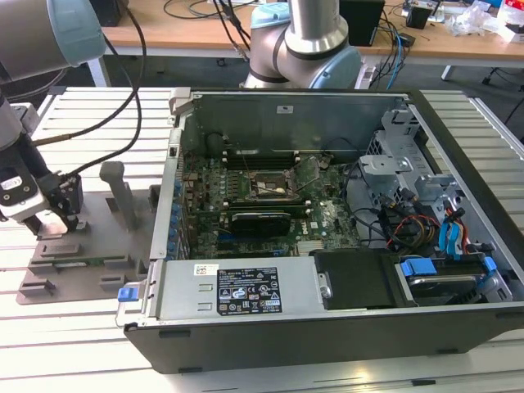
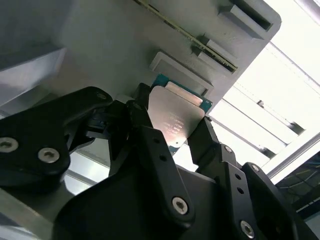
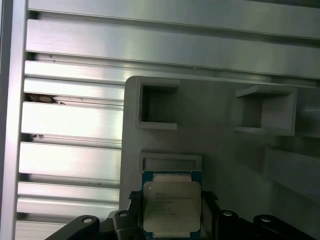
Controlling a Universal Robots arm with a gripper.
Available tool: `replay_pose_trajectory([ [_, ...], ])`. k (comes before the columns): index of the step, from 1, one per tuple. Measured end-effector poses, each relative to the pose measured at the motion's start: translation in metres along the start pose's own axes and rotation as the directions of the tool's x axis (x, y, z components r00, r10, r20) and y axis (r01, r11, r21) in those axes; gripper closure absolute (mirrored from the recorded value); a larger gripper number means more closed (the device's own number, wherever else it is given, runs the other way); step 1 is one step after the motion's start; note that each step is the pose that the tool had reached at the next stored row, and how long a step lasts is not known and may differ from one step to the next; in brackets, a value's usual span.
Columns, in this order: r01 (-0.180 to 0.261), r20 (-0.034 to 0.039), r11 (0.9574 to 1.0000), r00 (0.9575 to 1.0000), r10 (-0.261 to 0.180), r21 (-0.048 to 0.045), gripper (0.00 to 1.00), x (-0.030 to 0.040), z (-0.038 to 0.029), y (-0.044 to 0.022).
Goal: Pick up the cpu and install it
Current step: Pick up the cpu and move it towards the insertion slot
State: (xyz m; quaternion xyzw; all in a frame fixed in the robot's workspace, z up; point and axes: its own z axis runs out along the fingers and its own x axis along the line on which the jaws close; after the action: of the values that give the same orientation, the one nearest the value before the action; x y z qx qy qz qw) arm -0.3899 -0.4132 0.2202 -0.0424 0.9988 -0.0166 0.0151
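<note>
Clamping the cpu [image 3: 171,207] at the tray [image 3: 215,145], the hand [image 2: 172,126] hangs beside the computer [image 1: 327,213].

I'm looking at an arm [image 1: 304,33] built of brushed silver tubes, with pale blue covers wrapping its rounded joints; another pale blue cap [image 1: 72,29] is showing at the exterior view's upper left. Black cables [image 1: 145,57] are trailing from it to the wrist [image 1: 20,176], which is wearing a white label [image 1: 10,183] with dark print. In the second wrist view I'm seeing the gripper [image 2: 172,125] in matte black: its links [image 2: 45,135] are thick and rounded, its fingers [image 2: 150,147] are flat bars dotted with small holes, and silvery round-headed screws [image 2: 180,204] are sitting in the pivots.
</note>
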Motion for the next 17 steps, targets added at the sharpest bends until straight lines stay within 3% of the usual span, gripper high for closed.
replay_pose_trajectory([
  [9, 0.0, 0.0, 1.0, 1.0, 0.0, 0.0, 0.45, -0.0003, -0.0108, -0.0004],
  [13, 0.0, 0.0, 1.0, 1.0, 0.0, 0.0, 0.45, -0.0007, -0.0219, -0.0007],
  [17, 0.0, -0.0001, 1.0, 1.0, 0.0, 0.0, 0.45, -0.0008, -0.0274, -0.0009],
])
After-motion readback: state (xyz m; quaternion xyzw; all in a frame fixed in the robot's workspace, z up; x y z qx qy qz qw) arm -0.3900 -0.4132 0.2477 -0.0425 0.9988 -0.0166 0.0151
